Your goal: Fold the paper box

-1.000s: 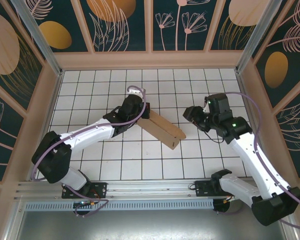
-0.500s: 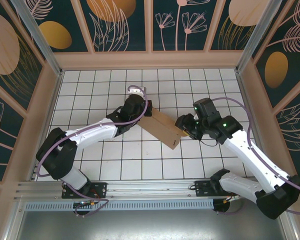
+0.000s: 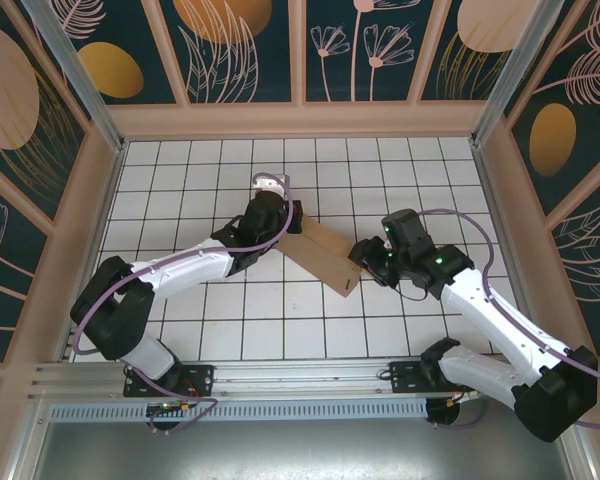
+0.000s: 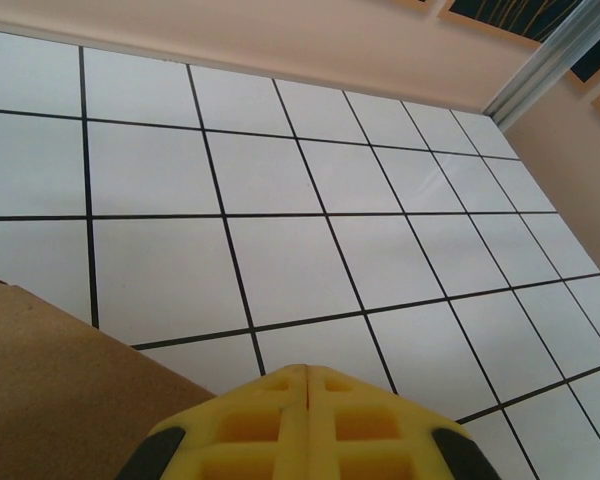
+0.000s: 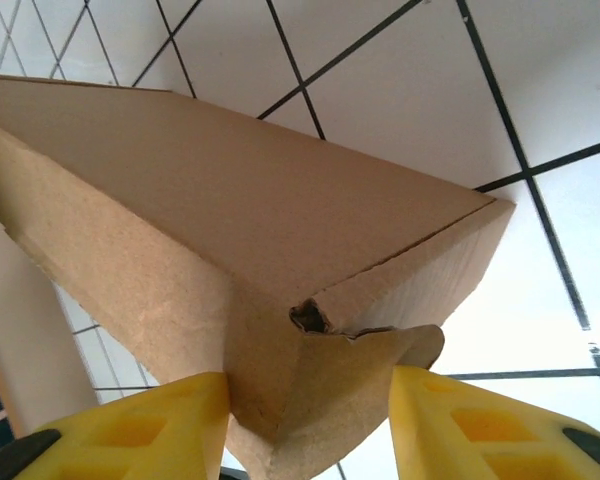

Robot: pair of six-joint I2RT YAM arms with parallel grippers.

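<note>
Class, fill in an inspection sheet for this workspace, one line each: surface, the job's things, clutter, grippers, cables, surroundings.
Surface: white tiled tabletop with black grid lines.
Job's things: brown paper box, folded up, set diagonally at mid-table; the right wrist view shows a loose corner flap with a small gap.
Clutter: nothing seen.
Grippers: left gripper, jaws shut, at the box's far left end; right gripper, jaws open, straddling the box's near right corner.
Cables: purple cables loop along both arms, off the box.
Surroundings: floral wall panels on three sides; metal rail along the near edge.
</note>
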